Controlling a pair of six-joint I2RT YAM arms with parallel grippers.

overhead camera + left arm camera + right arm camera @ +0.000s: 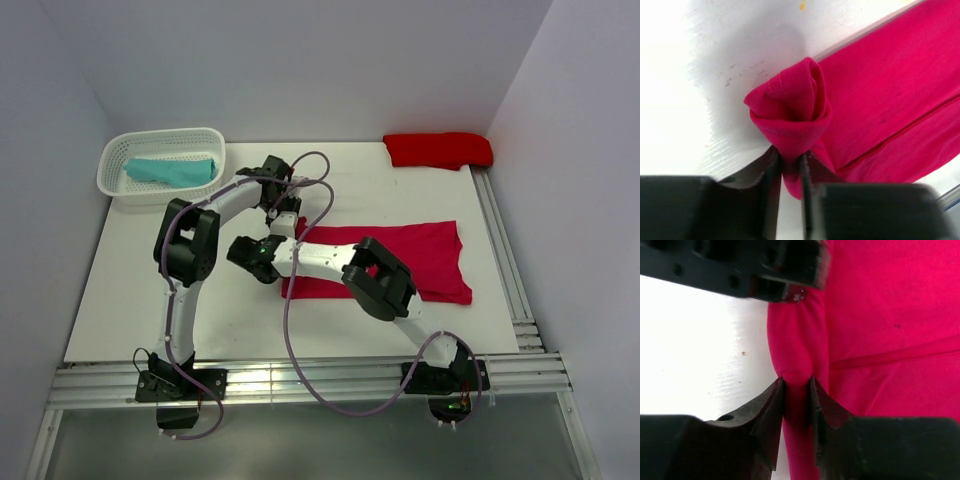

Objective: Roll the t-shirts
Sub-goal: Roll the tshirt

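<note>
The large raspberry-red t-shirt lies as a long flat strip across the middle of the table, its left end curled into a small roll. My left gripper is shut on the far end of that roll; it also shows in the top view. My right gripper is shut on the near part of the same rolled edge, and shows in the top view. The teal bundle lies in the basket. The scarlet bundle lies at the back right.
The white lattice basket stands at the back left. Metal rails run along the table's right edge and front edge. Walls close in the back and both sides. The left gripper's body sits just beyond my right fingers.
</note>
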